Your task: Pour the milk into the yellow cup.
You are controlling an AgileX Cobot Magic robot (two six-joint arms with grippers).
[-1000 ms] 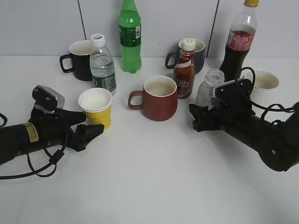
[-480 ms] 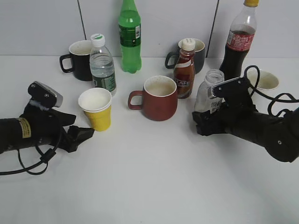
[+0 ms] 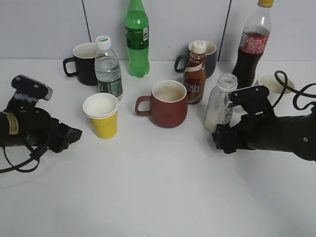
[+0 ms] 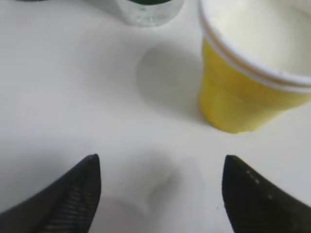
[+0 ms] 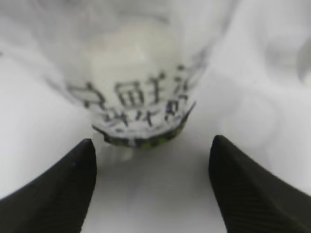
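Note:
The milk bottle stands upright on the white table, right of the red-brown mug, clear and capless with a little white liquid at the bottom. In the right wrist view its labelled base stands just beyond the fingertips. My right gripper is open and empty, just in front of the bottle. The yellow cup stands at left centre with white liquid inside; it shows at upper right in the left wrist view. My left gripper is open and empty, to the left of the cup and apart from it.
A red-brown mug stands between cup and milk bottle. Behind are a capped water bottle, a black mug, a green bottle, a brown coffee bottle, a dark mug, a cola bottle and a white mug.
Both arms have drawn back. The left gripper moved left, away from the yellow cup. The right gripper pulled back from the milk bottle toward the front right; the bottle stands free.

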